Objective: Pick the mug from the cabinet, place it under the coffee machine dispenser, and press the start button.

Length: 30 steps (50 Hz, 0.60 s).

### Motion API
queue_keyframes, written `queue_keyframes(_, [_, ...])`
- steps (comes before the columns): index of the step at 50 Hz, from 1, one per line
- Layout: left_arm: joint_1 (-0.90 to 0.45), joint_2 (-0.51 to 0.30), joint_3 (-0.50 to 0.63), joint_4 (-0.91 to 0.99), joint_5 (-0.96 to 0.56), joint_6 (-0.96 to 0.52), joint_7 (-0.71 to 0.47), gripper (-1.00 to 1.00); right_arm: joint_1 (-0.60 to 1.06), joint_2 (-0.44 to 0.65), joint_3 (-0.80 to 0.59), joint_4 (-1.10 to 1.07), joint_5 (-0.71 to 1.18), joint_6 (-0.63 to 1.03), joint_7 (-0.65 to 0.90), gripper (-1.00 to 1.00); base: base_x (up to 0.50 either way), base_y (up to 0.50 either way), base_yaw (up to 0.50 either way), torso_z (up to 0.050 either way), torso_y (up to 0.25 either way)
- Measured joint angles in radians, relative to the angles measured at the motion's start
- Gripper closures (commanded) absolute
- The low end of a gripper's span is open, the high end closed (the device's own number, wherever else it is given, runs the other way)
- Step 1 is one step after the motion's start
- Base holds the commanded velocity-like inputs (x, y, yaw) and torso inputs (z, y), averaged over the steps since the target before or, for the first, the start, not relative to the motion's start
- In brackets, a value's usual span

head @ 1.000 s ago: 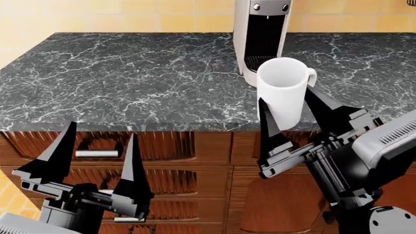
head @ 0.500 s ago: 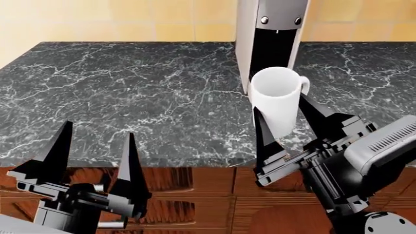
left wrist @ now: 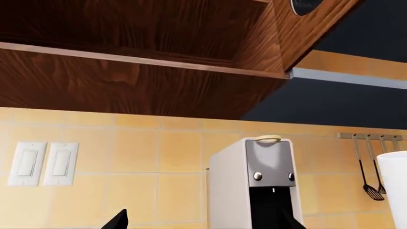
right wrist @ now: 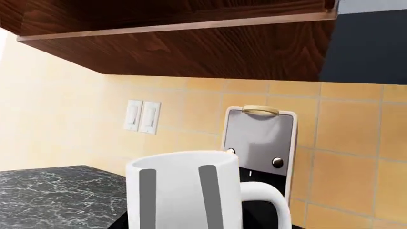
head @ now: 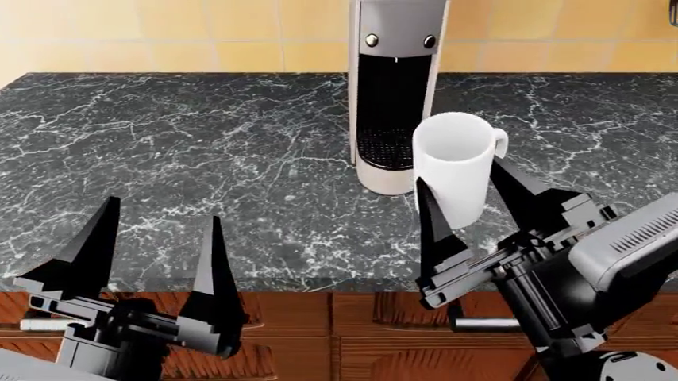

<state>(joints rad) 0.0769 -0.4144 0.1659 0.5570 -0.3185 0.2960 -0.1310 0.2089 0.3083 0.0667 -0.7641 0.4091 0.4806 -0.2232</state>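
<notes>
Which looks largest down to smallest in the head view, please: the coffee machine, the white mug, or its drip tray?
1. Coffee machine, though its top is cut off by the frame.
2. White mug, held in the right claw; it is nearer the camera, so it looks larger than it really is.
3. Drip tray, clearly smallest.

Mug (head: 453, 163) base hiding behind right gripper (head: 474, 208) fingers — machine (head: 392, 95) top running off head view.
</notes>
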Motion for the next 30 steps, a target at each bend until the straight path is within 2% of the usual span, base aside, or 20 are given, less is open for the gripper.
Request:
queue_keyframes(6, [0.003, -0.002, 0.0, 0.0, 0.0, 0.002, -0.002, -1.0, -0.012, 0.0, -0.007, -0.001, 0.003, -0.011, -0.003, 1.0, 0.03, 0.0, 0.0, 0.0, 0.002])
queue_keyframes(30, [0.008, -0.008, 0.0, 0.003, 0.001, 0.005, -0.009, -1.0, -0.033, 0.021, 0.001, -0.029, 0.043, -0.005, 0.001, 1.0, 0.27, 0.0, 0.0, 0.0, 0.0])
